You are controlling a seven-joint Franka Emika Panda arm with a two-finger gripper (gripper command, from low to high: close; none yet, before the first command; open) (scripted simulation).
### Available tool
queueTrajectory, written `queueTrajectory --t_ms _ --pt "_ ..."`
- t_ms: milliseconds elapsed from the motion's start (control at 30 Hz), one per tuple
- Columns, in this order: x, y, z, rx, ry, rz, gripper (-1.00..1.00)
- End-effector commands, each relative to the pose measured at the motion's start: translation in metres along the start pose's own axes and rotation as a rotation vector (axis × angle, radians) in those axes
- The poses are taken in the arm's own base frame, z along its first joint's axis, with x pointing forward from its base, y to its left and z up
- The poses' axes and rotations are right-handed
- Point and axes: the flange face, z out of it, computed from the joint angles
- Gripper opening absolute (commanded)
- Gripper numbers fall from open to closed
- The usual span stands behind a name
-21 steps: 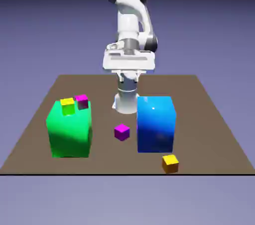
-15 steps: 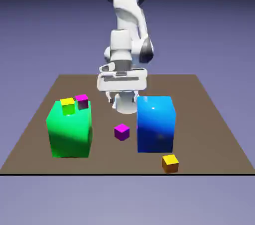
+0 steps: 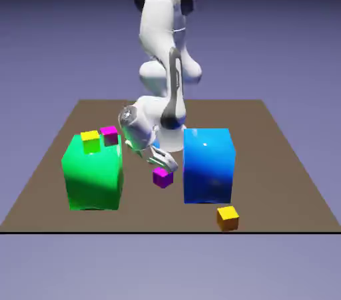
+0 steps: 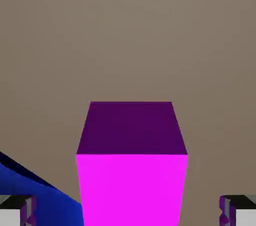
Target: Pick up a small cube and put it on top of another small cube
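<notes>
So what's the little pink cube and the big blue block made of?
Hard to say, since it's all rendered. The little pink cube looks like matte plastic: flat, even colour, no shine. The big blue block looks glossier, maybe polished plastic: it has a small bright highlight near its top.

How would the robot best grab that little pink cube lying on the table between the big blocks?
Probably from above, pinching two opposite flat sides of the magenta cube. It sits square and centred between the open gripper fingertips, with gaps either side; the blue block stands close, so keep the approach steep.
</notes>
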Motion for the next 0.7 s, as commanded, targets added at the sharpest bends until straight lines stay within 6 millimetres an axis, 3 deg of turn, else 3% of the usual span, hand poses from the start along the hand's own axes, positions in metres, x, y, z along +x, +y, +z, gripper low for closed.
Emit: queueTrajectory --t_ms 0,33,67,100,267,333,667 --pt "0.001 0.000 0.012 -0.001 0.002 0.001 0.00" --pt "0.002 0.000 0.019 -0.002 0.003 0.002 0.00" --pt "0.002 0.000 0.019 -0.002 0.003 0.002 -1.00" --pt "0.002 0.000 0.019 -0.002 0.003 0.002 -1.00" --pt "-0.004 0.005 -0.043 -0.001 0.002 0.001 -1.00" --pt "-0.005 0.007 -0.049 -0.002 0.003 0.002 -1.00" --pt "-0.026 -0.088 -0.096 -0.119 0.114 -0.185 -1.00"
